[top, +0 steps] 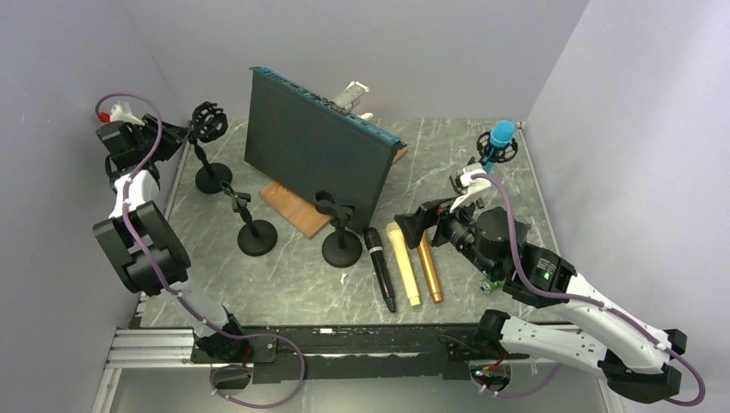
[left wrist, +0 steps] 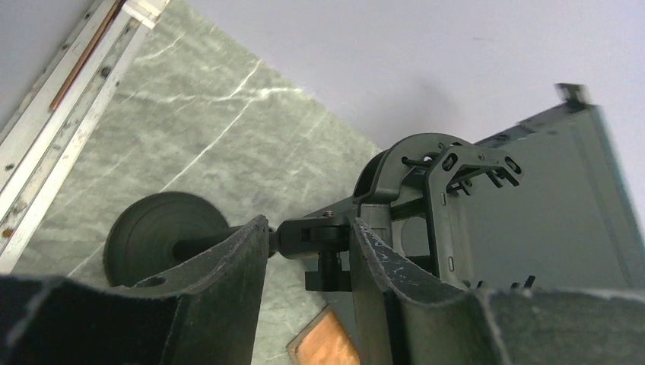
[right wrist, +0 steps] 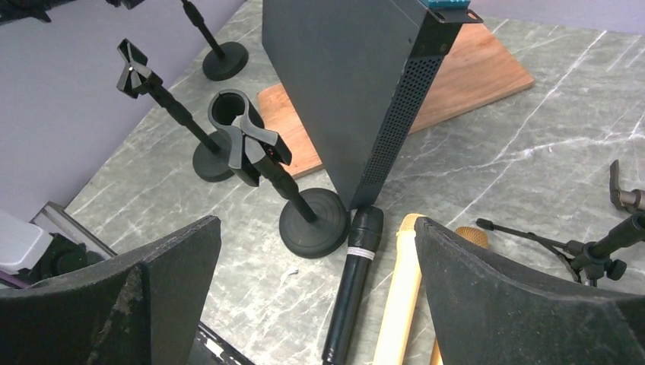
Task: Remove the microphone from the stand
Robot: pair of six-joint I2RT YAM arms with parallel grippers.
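The left end effector (left wrist: 310, 228) looks clamped on the neck joint of an empty stand (top: 213, 178) at the far left of the surface (top: 293, 275), with a pad against each side of the joint. This stand carries no mic, so any pull here only drags or tips it, and the task gains nothing. Three loose mics (top: 403, 262) lie side by side near the middle. They sit well below the right end effector (right wrist: 316, 228), which hovers with its fingers spread wide and empty, facing them and a clip stand (right wrist: 304, 220). Closing here would only close on air, high above the mics.

The blue mic (top: 502, 133) is upright in its mount at the far right, behind the right arm and out of that wrist's view. A tripod (right wrist: 601, 247) at the edge of that view is probably its stand. Turning toward it, the arm or its cable (top: 508, 215) could catch a leg and topple the stand. Nothing braces that stand, so an off-axis pull may lift it along with the mic.
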